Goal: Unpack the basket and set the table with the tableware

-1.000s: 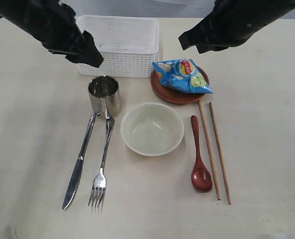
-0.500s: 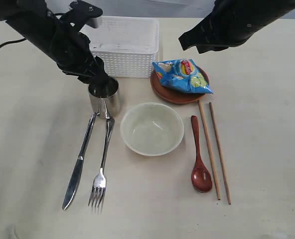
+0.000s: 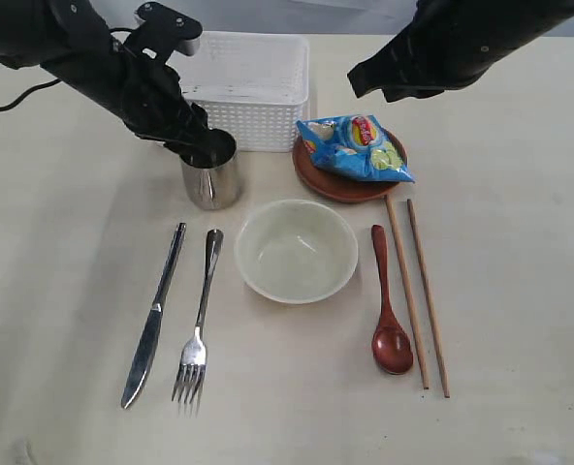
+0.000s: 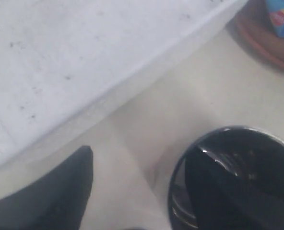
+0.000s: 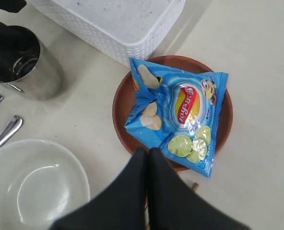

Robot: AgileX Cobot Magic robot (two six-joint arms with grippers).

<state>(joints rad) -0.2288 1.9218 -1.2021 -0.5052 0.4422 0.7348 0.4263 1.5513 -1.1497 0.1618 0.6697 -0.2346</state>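
The steel cup stands upright just in front of the white basket. My left gripper is open, with one finger down inside the cup and the other outside, apart from its wall. On the table lie the knife, fork, cream bowl, red spoon and two chopsticks. My right gripper is shut and empty, above the reddish-brown plate.
A blue chip bag lies on the plate. The basket looks empty inside. The knife and fork handles end just short of the cup.
My left arm came down and put a finger into the cup. The cup slid toward the basket, off the knife and fork handles. The right arm stayed still.
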